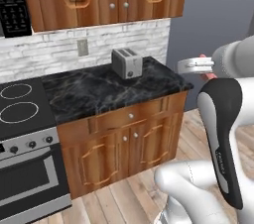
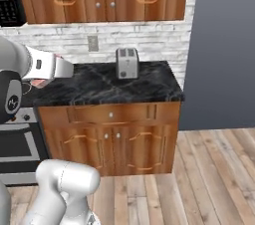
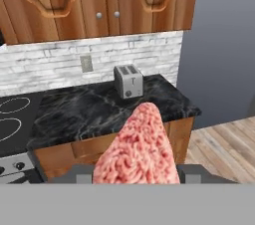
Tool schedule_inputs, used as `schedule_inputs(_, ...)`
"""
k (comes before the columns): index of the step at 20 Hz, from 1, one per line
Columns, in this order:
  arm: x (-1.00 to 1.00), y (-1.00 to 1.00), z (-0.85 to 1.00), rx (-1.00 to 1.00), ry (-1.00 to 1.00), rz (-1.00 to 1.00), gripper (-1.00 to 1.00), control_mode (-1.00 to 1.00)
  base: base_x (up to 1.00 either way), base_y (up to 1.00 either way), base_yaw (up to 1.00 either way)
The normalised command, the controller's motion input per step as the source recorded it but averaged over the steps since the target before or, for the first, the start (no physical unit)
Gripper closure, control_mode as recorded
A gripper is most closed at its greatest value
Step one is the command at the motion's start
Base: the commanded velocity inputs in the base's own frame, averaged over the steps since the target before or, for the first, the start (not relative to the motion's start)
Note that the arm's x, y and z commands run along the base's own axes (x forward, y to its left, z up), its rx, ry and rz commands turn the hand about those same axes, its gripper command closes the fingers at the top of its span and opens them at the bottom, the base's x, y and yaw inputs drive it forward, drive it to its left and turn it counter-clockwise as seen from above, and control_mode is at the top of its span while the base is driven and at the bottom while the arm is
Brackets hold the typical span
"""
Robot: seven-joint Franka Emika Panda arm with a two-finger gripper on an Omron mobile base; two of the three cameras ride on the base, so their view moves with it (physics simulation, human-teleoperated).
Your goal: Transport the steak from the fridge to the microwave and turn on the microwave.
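Even, bright rendered light, soft low-resolution edges, faint sheen on the black countertop (image 1: 109, 91), no harsh shadows

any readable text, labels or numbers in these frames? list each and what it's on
No legible text anywhere.
Robot arm: small grey lettering along its dark link, too blurred to read.
Microwave: keypad buttons in the left base view, marks too small to read.
Toaster: no marking that can be read.
Stove: knobs carry no readable marks.
Steak: no label.
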Motion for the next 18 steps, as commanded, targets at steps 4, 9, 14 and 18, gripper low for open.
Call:
schedule_inputs(4,0.00,0.00,0.00,0.00,0.00,0.00,1.00,1.00,-0.49,0.56,0.02)
schedule_inputs(9,0.00,0.00,0.00,0.00,0.00,0.00,1.00,1.00,-0.33,0.60,0.00)
schedule_inputs(14,0.00,0.00,0.00,0.00,0.00,0.00,1.00,1.00,-0.18,0.63,0.00)
schedule_inputs(18,0.00,0.00,0.00,0.00,0.00,0.00,1.00,1.00,-0.18,0.63,0.00)
